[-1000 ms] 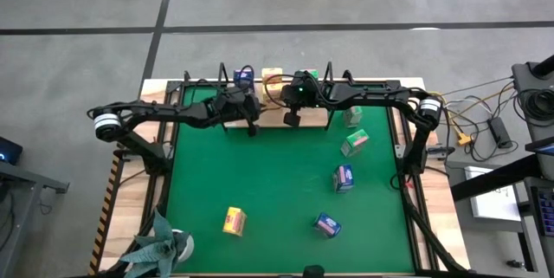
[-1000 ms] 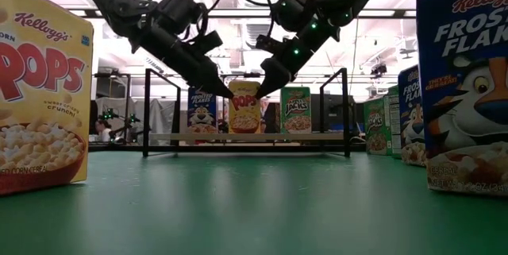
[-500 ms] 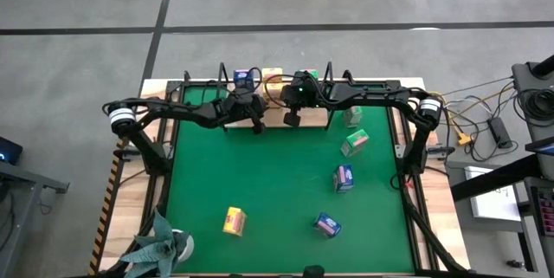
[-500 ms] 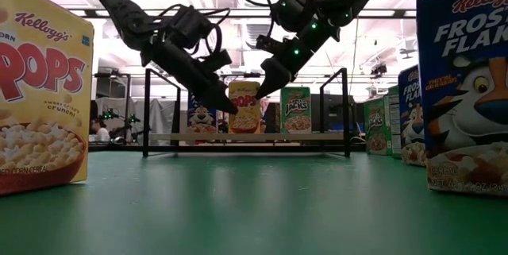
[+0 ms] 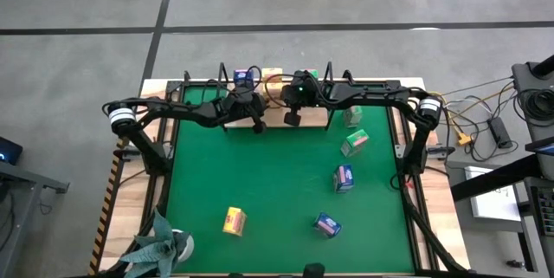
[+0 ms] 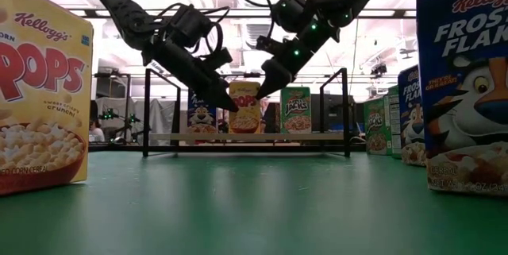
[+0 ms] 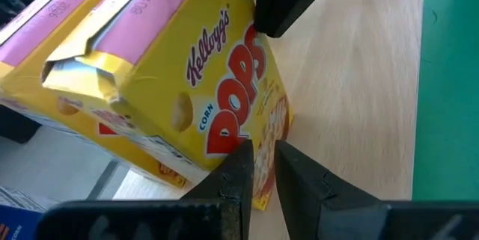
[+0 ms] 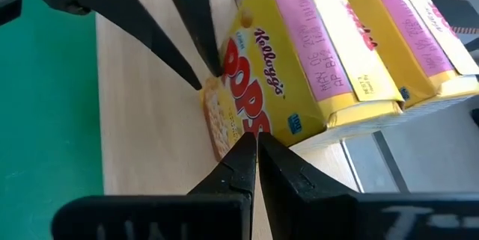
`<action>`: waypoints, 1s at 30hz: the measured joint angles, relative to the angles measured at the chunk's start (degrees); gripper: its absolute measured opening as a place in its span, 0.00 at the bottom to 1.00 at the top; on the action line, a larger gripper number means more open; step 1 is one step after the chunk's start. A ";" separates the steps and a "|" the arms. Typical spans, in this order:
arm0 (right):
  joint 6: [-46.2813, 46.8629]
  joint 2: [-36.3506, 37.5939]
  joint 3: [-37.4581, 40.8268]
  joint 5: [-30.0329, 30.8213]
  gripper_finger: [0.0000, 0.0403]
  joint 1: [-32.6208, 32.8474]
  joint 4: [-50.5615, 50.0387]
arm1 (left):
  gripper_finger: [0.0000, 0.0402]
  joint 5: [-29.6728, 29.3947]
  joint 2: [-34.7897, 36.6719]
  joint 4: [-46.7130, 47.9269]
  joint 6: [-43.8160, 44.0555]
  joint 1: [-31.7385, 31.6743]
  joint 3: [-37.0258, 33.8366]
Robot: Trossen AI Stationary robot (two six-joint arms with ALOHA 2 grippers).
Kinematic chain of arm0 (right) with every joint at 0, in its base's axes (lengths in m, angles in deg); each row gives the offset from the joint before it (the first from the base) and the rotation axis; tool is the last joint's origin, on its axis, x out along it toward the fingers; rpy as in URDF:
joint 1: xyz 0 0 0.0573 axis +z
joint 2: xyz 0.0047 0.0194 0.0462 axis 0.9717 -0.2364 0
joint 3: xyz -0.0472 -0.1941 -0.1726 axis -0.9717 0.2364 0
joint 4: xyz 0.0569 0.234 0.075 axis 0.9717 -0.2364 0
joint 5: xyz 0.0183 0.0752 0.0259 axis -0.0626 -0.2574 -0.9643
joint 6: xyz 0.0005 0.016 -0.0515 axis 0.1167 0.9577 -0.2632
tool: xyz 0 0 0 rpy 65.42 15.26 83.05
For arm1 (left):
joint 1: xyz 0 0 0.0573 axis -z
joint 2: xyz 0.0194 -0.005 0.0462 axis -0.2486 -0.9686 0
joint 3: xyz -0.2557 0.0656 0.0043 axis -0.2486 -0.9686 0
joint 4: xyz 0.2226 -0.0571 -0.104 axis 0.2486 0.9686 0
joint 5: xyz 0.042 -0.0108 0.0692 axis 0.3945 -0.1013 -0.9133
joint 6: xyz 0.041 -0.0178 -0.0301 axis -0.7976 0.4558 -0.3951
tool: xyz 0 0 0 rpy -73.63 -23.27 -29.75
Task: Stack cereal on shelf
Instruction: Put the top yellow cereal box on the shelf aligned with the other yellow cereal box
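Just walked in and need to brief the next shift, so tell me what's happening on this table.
Both arms are working at the light wooden shelf at the table's far edge. The left tool and right tool, both nearly or fully shut, press their tips against a yellow cardboard Corn Pops box from opposite sides, apparently nudging it into place. A second yellow box stands right behind it. A blue box and a green box flank it; more boxes wait on the green mat.

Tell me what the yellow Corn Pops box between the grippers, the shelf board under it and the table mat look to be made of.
Corn Pops box: thin printed cardboard, slightly glossy; a torn, creased end flap shows.
Shelf board: light wood or a wood-look laminate, matte; faint grain shows.
Table mat: green, flat, matte, probably felt or rubber; the pictures leave it open.
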 joint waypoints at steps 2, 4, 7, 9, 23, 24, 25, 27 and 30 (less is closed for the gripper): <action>-0.08 0.00 0.00 0.04 0.02 -0.23 0.18 | 0.10 0.00 -0.01 0.01 0.02 -0.01 0.00; -0.14 0.00 0.00 0.02 0.02 -0.49 0.49 | 0.10 0.00 0.00 0.01 0.02 -0.02 0.00; -0.38 0.00 0.00 0.04 0.02 -0.57 0.88 | 0.10 -0.09 0.00 0.03 0.02 -0.02 0.00; -0.49 0.00 0.00 0.00 0.02 -0.52 1.04 | 0.10 -1.47 0.00 0.01 0.02 -0.02 0.00; -0.52 0.00 0.00 0.12 0.02 -0.55 1.03 | 0.10 -5.03 0.02 -0.08 0.70 -0.07 0.00; -0.54 0.00 0.00 0.54 0.02 -0.61 1.03 | 0.10 -5.03 0.02 -0.08 0.70 -0.07 0.00; -0.58 0.00 0.00 0.83 0.02 -0.61 1.03 | 0.10 -5.01 0.02 -0.09 0.71 -0.07 0.00; -0.70 0.00 0.00 0.91 0.02 -0.81 1.06 | 0.10 -4.94 0.02 -0.08 0.72 -0.07 0.00; -0.73 0.00 0.00 0.91 0.02 -1.11 1.11 | 0.10 -4.85 0.04 -0.08 0.73 -0.07 0.00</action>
